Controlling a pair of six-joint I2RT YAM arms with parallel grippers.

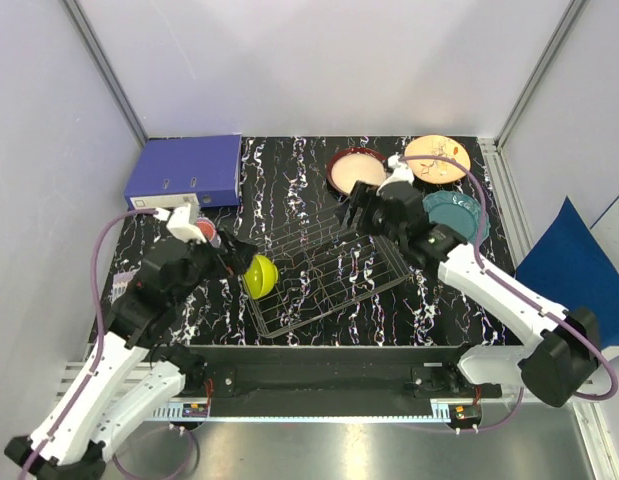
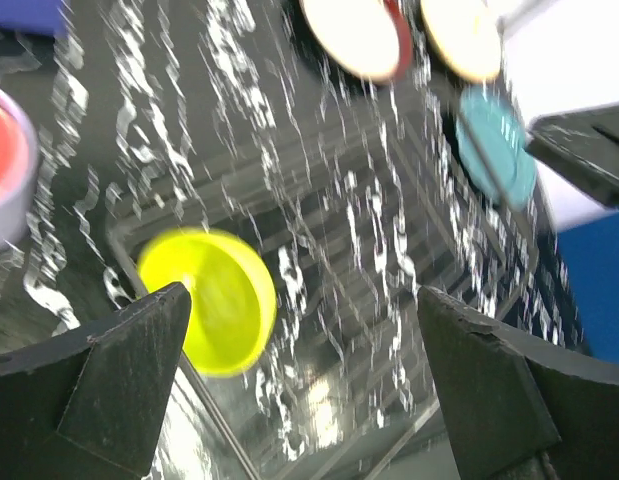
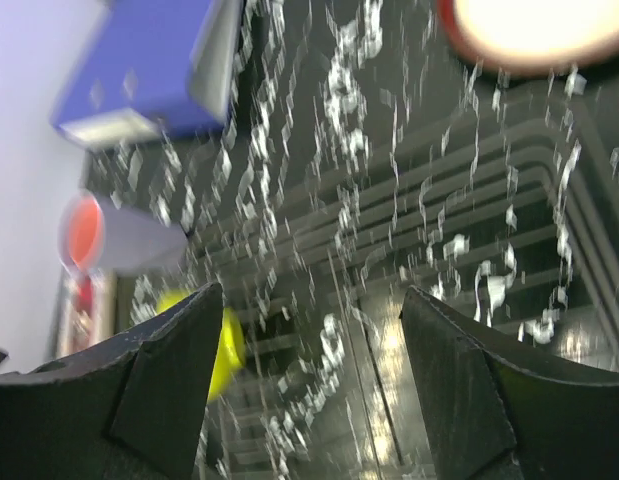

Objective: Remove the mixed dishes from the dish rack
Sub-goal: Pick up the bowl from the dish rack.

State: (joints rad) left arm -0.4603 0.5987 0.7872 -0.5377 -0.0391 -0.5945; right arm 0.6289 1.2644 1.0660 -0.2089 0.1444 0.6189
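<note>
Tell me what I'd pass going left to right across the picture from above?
A blue binder → yellow bowl → cream bowl with red outside → teal plate.

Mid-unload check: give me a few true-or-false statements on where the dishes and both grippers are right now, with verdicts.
1. The yellow-green bowl stands tilted at the left end of the dish rack. True.
2. The right gripper holds the teal plate. False: it is open and empty over the rack's far edge, and the plate lies on the table to the right of the rack.
3. The cream bowl sits inside the rack. False: it is on the table beyond the rack.
4. The left gripper is open, close to the yellow-green bowl. True.
5. The blue binder lies at the table's far left corner. True.
</note>
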